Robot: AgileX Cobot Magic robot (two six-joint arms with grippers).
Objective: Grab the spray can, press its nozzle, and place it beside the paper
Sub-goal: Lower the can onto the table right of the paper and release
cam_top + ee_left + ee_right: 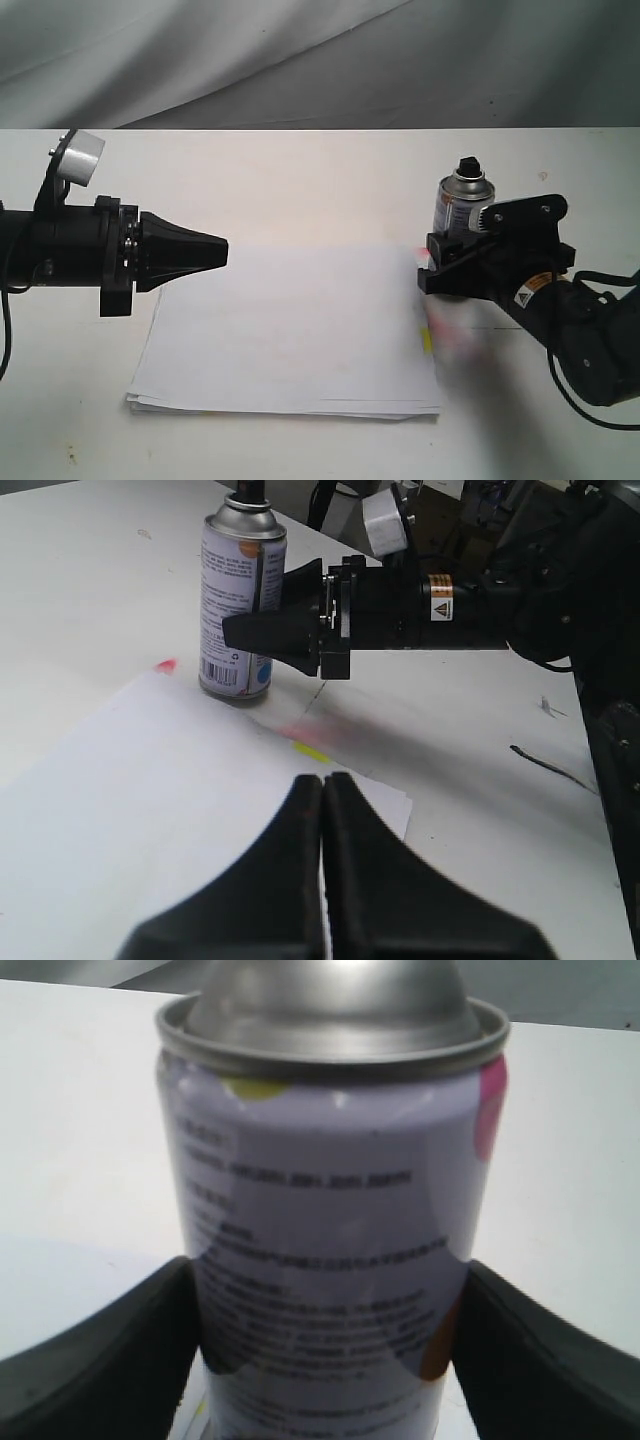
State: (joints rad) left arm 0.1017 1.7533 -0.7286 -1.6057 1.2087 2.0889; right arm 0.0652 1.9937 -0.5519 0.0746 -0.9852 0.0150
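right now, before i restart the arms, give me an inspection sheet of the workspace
surface: white table, pink smear at the paper's edge
job's things: spray can upright on the table by the paper corner; black nozzle on top
clutter: nothing seen
hands: right hand fingers against both sides of the can; left hand shut, empty, above the paper
cables: thin black cable on the table near the right arm
surroundings: grey cloth backdrop

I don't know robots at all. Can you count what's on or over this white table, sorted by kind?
spray can: 1
paper stack: 1
grippers: 2 (left gripper, right gripper)
Total: 4
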